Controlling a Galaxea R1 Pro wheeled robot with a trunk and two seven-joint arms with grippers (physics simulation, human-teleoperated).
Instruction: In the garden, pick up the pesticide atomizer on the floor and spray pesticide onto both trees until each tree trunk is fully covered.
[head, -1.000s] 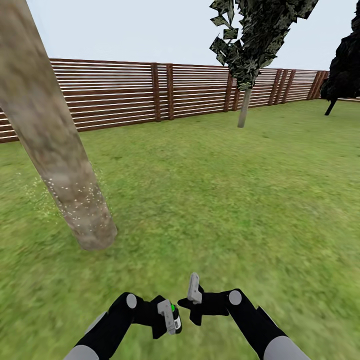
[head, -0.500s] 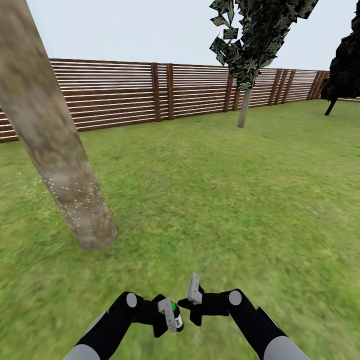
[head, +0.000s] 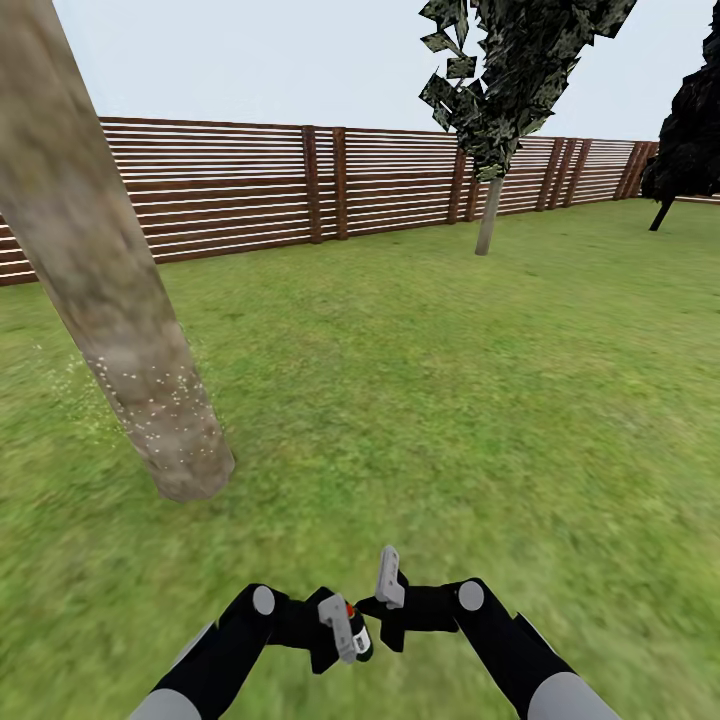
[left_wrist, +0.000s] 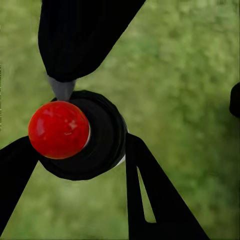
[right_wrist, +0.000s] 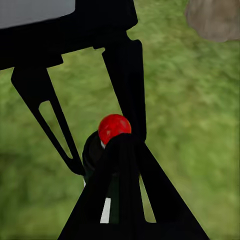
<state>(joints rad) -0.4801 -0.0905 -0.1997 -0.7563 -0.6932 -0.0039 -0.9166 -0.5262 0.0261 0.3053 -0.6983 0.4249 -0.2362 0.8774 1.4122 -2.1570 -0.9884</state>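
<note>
Now the left hand (head: 343, 628) is clenched around the pesticide atomizer (head: 352, 625), whose red cap (left_wrist: 58, 129) shows between its fingers. At 3 o'clock of it, the right hand (head: 388, 590) hangs closed. White pesticide (head: 160, 415) specks dot the near tree trunk (head: 110, 300) at 10 o'clock.

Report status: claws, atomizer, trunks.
Left claw shut on atomizer, its cap red. Right claw beside it, also shut. Near trunk speckled white low down; far trunk across open lawn.
</note>
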